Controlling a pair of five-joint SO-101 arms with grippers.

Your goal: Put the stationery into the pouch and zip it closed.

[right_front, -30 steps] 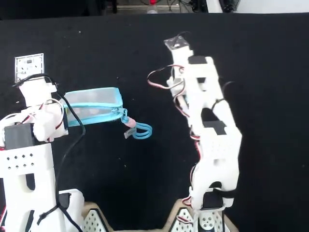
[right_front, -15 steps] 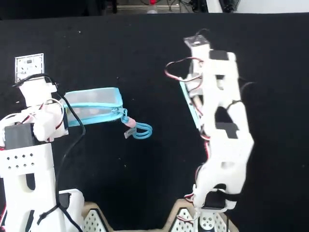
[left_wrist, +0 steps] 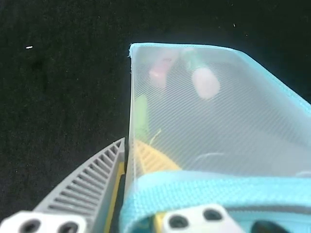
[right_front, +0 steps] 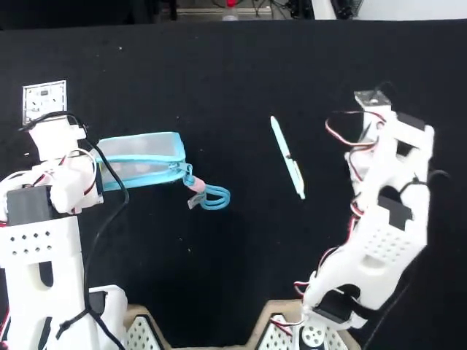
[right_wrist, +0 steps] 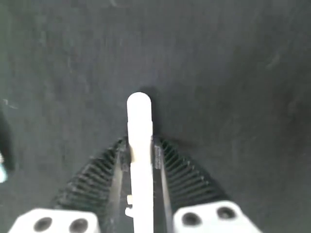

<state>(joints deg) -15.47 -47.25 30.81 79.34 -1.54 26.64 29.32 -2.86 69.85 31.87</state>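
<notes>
- While a slim pale-blue pen (right_front: 287, 157) lies diagonally on the black tabletop (right_front: 219, 73), the right gripper (right_wrist: 140, 145) has its jaws clenched along a white rod (right_wrist: 139, 109).
- The left gripper (left_wrist: 129, 160) has its jaws clamped on the turquoise mesh pouch (left_wrist: 204, 121).

Black table (right_front: 219, 65); white square card (right_front: 44, 100) at far-left side.

The table (right_front: 219, 65) is covered in black cloth. A pouch (right_front: 142, 162) is held above its left side, with a blue loop (right_front: 213, 196) at the zip end. A pen (right_front: 287, 157) is laid well apart, near the middle. A white card (right_front: 44, 99) is set by the left edge.
</notes>
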